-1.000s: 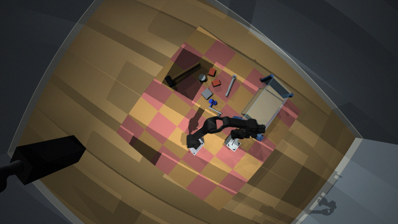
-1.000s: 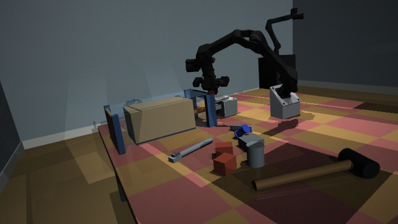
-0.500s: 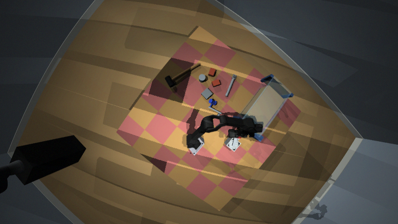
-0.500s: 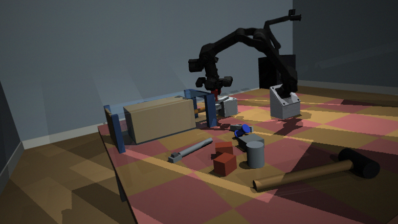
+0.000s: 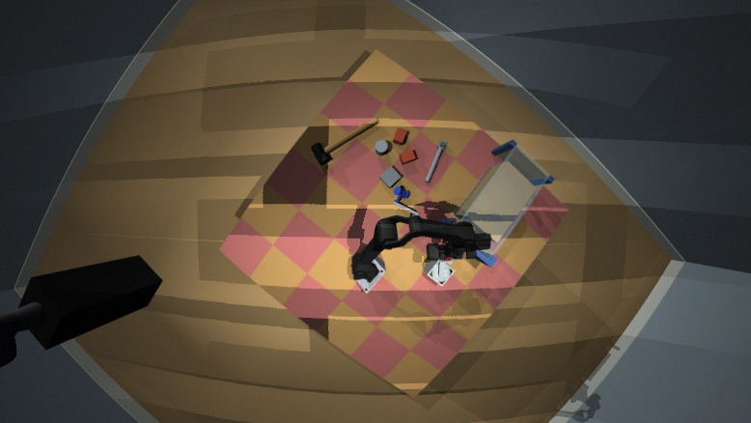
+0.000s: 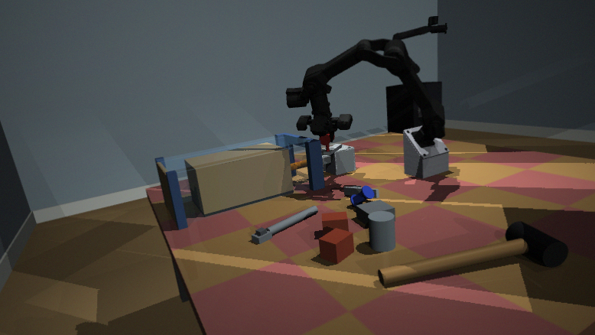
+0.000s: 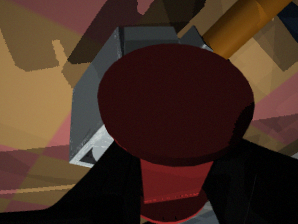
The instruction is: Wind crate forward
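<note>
My gripper (image 6: 326, 134) (image 7: 160, 132) is shut on the red knob of the winch handle (image 6: 326, 140) (image 7: 175, 100), above the winch (image 5: 440, 277) (image 6: 344, 161) (image 7: 92, 95). In the wrist view the knob hides the handle's arm and key. The tan crate (image 5: 493, 191) (image 6: 245, 180) sits flat inside the clear-panelled cubby. In the exterior view a gap shows between its front and the blue frame post (image 6: 315, 166) at the mouth. An orange strap (image 6: 298, 164) (image 7: 250, 26) runs from the crate towards the winch.
A blue-knobbed crank (image 5: 402, 192) (image 6: 362, 194), grey block (image 5: 390, 176), grey cylinder (image 5: 381, 147) (image 6: 382, 232), two red blocks (image 5: 400, 135) (image 5: 408, 156), grey wrench-like bar (image 5: 434, 163) (image 6: 291, 222) and mallet (image 5: 347, 138) (image 6: 453, 261) lie on the bench. The blue frame stands close to my gripper.
</note>
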`<action>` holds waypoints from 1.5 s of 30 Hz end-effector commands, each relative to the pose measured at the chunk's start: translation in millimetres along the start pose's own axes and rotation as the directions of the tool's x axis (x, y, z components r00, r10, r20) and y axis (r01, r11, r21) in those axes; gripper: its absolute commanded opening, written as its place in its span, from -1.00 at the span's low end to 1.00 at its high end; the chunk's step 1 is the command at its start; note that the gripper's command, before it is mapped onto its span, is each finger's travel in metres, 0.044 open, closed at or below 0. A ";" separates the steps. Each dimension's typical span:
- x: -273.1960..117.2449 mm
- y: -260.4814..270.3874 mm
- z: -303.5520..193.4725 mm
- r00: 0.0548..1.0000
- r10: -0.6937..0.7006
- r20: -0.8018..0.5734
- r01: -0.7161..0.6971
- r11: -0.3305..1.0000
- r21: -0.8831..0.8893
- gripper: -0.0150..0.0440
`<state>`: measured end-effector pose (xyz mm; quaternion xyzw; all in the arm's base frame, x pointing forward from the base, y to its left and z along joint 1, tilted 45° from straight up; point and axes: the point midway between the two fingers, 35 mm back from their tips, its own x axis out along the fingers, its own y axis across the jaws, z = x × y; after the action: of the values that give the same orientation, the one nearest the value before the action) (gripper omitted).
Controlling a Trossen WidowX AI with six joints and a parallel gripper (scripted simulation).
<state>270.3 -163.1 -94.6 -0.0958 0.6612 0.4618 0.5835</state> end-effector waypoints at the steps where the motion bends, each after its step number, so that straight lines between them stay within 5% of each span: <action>1: 1.6 12.8 0.9 1.000 0.030 0.004 -0.030 1.000 0.008 -0.49; 45: 9.0 62.0 -16.5 0.999 0.034 0.003 -0.034 0.999 0.009 -0.49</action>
<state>228.4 -140.2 -75.0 -0.0928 0.6578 0.4622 0.5874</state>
